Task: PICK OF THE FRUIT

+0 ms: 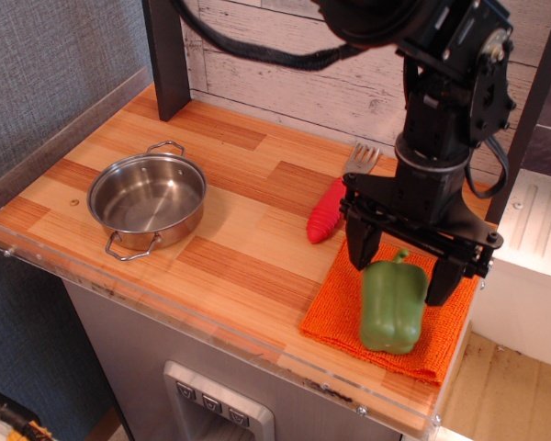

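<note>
A glossy green bell pepper [393, 310] with a short green stem lies on an orange cloth [338, 309] at the front right of the wooden counter. My black gripper [402, 273] hangs open right above the pepper's far end, one finger on each side of its stem end. The fingers do not grip it.
A steel pot [147, 199] with two handles stands at the left. A red-handled fork [332, 204] lies behind the cloth, near the plank wall. A dark post [167, 55] rises at the back left. The counter's edge lies just beyond the cloth at front and right.
</note>
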Controlling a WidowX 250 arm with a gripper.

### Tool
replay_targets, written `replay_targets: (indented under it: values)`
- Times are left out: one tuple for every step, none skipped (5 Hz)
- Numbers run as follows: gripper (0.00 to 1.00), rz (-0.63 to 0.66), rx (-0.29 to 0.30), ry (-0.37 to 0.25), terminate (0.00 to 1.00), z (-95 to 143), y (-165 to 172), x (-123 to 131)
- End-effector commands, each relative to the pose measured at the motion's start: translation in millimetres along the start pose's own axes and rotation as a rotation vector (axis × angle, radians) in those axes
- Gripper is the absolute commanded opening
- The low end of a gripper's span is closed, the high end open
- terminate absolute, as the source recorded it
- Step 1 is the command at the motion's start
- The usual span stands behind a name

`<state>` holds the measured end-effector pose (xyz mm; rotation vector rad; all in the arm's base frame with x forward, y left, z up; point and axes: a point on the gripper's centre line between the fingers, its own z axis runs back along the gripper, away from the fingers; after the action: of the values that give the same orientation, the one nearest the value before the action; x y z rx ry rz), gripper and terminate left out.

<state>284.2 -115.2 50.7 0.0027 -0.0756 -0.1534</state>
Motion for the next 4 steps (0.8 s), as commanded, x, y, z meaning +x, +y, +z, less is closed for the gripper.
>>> replay_targets:
  values:
    - [1.0,-0.023,0.027,-0.005,0.0,-1,-12,-5]
    - [1.0,0.001,0.066,0.046,0.0,-12,-10,-9]
    - [0.0,0.022,0.083,0.059,0.0,-13,-4,-8]
    - [0.0,0.028,0.072,-0.005,0.0,12,7,4]
